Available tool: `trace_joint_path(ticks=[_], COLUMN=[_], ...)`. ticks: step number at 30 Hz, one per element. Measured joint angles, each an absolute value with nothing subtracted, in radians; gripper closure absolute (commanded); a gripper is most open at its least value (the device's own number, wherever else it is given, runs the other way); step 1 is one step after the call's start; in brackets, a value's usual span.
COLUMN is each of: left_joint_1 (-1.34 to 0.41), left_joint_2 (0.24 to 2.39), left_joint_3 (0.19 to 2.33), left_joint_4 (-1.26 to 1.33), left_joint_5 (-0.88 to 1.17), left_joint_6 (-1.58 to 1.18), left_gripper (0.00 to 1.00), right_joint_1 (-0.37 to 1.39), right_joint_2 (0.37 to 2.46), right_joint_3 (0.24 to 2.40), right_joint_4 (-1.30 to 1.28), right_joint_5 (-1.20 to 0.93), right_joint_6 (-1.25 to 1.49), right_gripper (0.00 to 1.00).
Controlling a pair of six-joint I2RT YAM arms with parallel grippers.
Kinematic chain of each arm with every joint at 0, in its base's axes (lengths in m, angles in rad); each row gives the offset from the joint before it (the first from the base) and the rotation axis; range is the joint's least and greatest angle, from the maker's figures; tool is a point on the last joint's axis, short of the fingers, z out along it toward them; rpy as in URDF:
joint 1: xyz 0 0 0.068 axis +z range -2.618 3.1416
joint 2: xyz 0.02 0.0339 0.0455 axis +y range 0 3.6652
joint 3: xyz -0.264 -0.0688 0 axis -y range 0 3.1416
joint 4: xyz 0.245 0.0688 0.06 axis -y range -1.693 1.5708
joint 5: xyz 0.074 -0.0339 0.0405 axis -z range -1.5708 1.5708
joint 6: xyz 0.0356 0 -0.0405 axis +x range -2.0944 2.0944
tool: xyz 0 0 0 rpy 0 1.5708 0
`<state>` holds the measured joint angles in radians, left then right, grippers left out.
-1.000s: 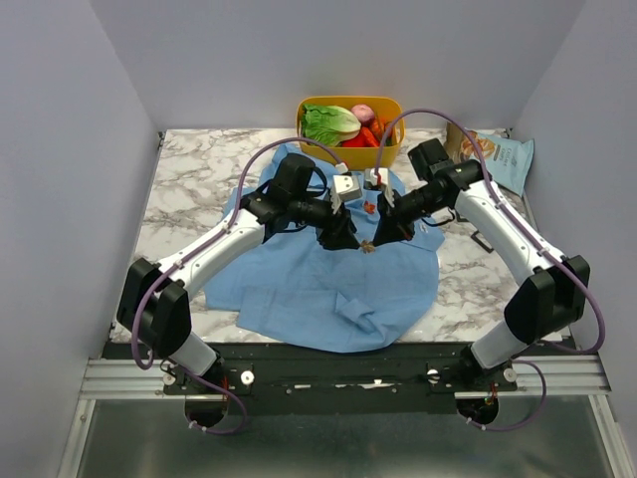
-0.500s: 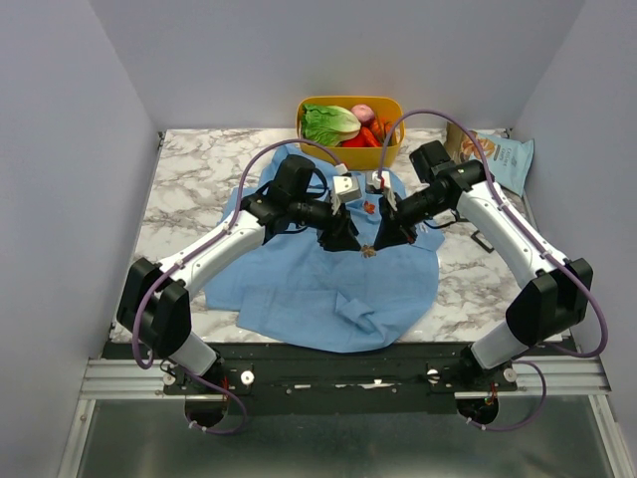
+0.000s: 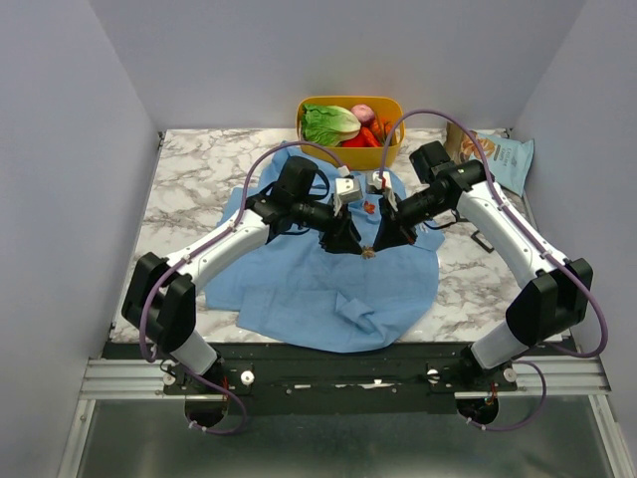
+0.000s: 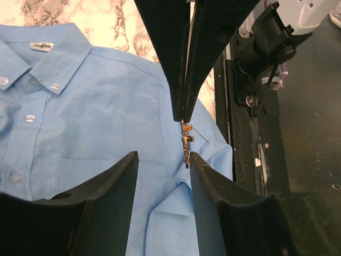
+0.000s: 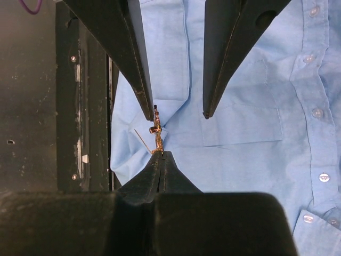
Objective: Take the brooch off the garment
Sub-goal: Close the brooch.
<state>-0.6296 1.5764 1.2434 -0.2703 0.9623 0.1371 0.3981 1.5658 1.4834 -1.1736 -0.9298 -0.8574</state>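
One brooch (image 5: 157, 140), clamped in shut right jaws, left jaws half-open beside it.

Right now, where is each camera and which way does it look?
Top: above and behind the arms, looking down on the table, the garment and both whole arms.
Left wrist: on the left arm, looking down through its open left gripper at the brooch.
Right wrist: on the right arm, looking down over its right gripper, shut on the brooch.
Both wrist views share the brooch and garment.
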Motion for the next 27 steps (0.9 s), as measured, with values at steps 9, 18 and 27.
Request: trace_joint_path(ticks=[9, 18, 27], left_joint_1=[-0.630, -0.630, -0.630], left_joint_2=[1.584, 1.591, 1.592], left_joint_3=[1.242, 1.235, 1.225], left_joint_4=[-0.271, -0.270, -0.239], left_joint_5=[1.010, 1.034, 1.037], left_joint_6=[0.137, 0.128, 0.094], left_gripper=[0.53, 0.59, 0.66], right_joint_1=[0.398, 0.398, 0.398], right_joint_2=[1.566, 1.566, 1.566], right_joint_3=[1.483, 1.483, 1.483], right_joint_4=[-1.173, -1.172, -1.172], right_joint_5=[-0.930, -0.930, -0.930], right_joint_6=[-0.857, -0.856, -0.849], right_gripper=[0.99, 0.99, 0.99])
